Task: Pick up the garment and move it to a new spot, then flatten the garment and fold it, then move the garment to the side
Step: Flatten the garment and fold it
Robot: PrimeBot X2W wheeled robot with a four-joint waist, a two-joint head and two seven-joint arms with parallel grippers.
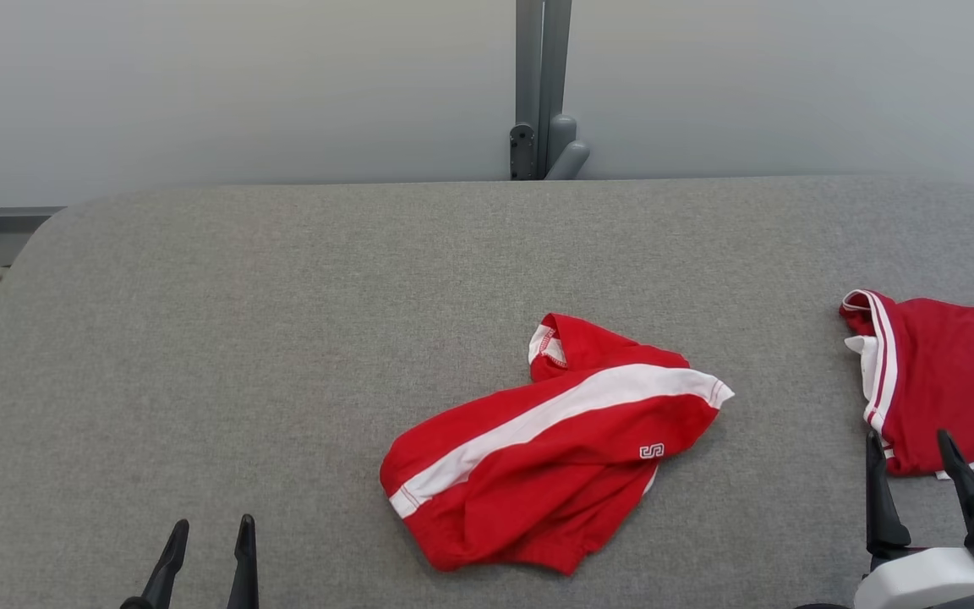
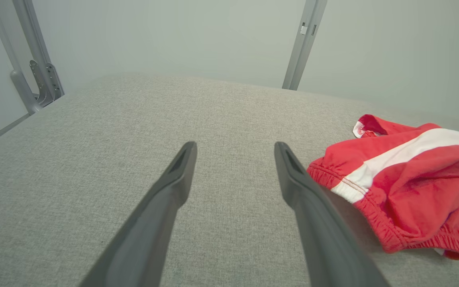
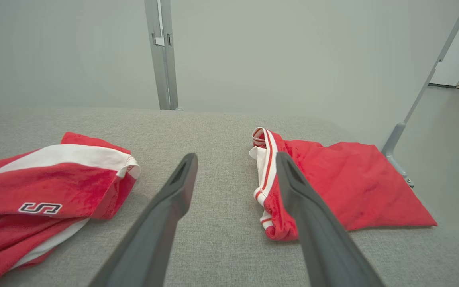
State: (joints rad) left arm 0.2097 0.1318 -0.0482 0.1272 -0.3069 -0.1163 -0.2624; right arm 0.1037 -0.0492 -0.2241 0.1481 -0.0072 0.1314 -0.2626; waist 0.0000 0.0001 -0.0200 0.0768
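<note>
1. We see the crumpled red shorts (image 1: 555, 448), white stripe and a small "S" mark showing, lying loose on the grey padded table (image 1: 284, 338).
2. Our left gripper (image 1: 213, 523) stands left of the shorts, fingers spread wide, holding nothing.
3. Our right gripper (image 1: 910, 436) stands right of the shorts, equally wide and empty.
4. A folded red garment (image 1: 952, 381), trimmed in white, lies right of the shorts, well apart.

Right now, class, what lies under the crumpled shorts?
The shorts rest on the grey table, which shows all around them. Whether anything else lies under their folds is hidden by the cloth.
</note>
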